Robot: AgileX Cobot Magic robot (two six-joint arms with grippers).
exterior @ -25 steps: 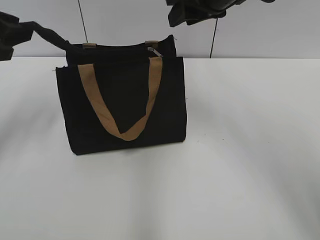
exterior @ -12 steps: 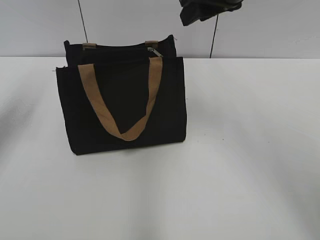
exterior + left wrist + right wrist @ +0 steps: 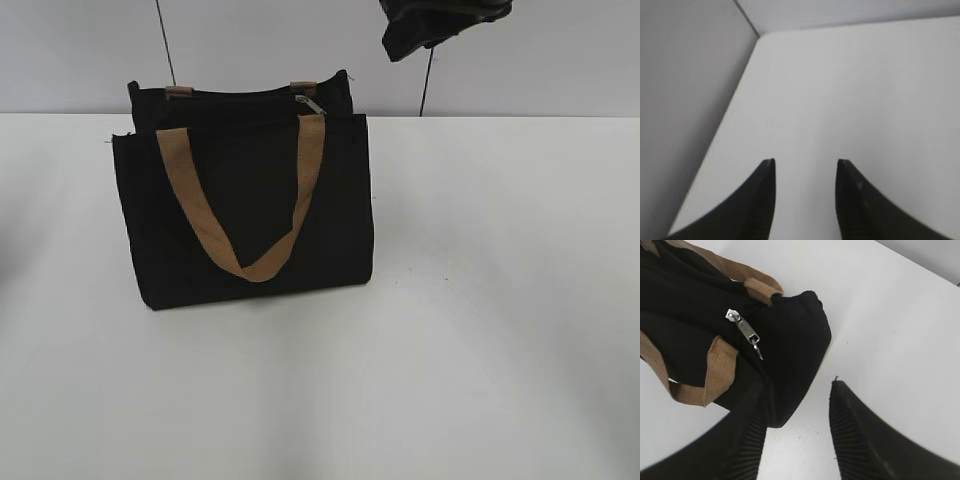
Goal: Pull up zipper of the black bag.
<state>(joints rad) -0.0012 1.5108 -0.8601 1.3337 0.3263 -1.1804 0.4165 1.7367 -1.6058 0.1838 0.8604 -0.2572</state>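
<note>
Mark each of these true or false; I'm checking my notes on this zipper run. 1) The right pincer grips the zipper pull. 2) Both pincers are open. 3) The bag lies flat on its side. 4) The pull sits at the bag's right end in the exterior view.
1) False: the right pincer is open and clear of the silver pull tab.
2) True: the left pincer is open over bare table.
3) False: the black bag stands upright.
4) True: the tab sits beside the tan strap handle.

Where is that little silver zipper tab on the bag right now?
The silver pull tab sits at the right end of the black bag's top edge, beside the tan strap, untouched; the right wrist view shows it lying between both straps.
</note>
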